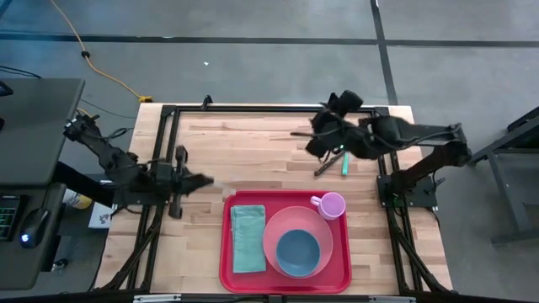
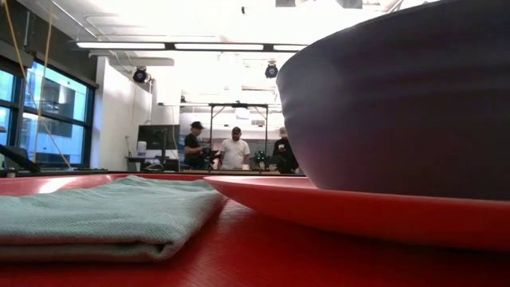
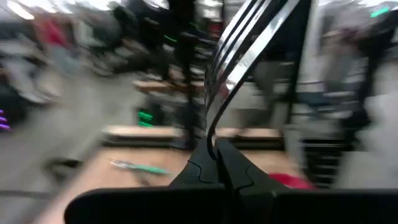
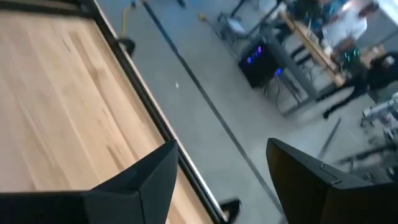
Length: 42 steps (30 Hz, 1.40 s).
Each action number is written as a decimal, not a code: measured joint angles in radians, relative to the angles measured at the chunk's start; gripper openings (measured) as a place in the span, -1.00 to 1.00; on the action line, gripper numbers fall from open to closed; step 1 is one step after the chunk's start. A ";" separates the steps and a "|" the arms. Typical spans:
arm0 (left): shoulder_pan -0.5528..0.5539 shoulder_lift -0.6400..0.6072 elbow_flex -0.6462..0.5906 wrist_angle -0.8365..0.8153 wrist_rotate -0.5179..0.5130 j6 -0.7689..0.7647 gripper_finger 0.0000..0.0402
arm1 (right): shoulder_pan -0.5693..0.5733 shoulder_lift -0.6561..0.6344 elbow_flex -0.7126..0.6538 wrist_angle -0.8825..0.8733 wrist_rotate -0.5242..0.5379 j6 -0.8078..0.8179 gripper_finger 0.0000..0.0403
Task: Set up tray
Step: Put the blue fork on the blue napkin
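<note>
The left gripper has its jaws clamped on a fork — it sits just beside the red tray's corner. The right gripper hangs with jaws apart, well beyond the tray over the desk. On the tray lie a folded cloth, a plate bearing a bowl — and a cup.

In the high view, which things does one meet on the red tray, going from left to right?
On the tray: green folded cloth → pink plate carrying the blue bowl → pink cup at the tray's far right corner.
</note>
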 joint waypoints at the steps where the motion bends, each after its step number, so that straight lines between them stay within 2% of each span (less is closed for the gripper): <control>1: -0.012 0.006 0.000 -0.025 0.021 -0.052 -0.93 | -0.010 -0.007 0.000 -0.030 -0.006 0.014 0.11; 6: -0.065 0.091 -0.001 -0.135 0.090 -0.259 -0.93 | -0.037 -0.010 0.000 -0.133 -0.017 0.047 0.12; 14: -0.059 0.316 0.000 -0.095 0.206 -0.494 -0.93 | -0.060 -0.007 0.000 -0.173 -0.004 0.050 0.12; 20: -0.052 0.441 0.000 0.098 0.276 -0.489 -0.93 | -0.082 -0.007 0.000 -0.179 -0.003 0.033 0.12; 25: -0.038 0.502 0.000 0.126 0.294 -0.530 -0.93 | -0.093 -0.007 -0.001 -0.191 0.000 0.029 0.12; 32: -0.001 0.587 0.000 0.269 0.363 -0.542 -0.93 | -0.092 -0.007 -0.001 -0.207 0.011 0.030 0.11; 42: 0.114 0.637 -0.002 0.249 0.462 -0.484 -0.93 | -0.088 -0.007 -0.002 -0.219 0.010 0.045 0.11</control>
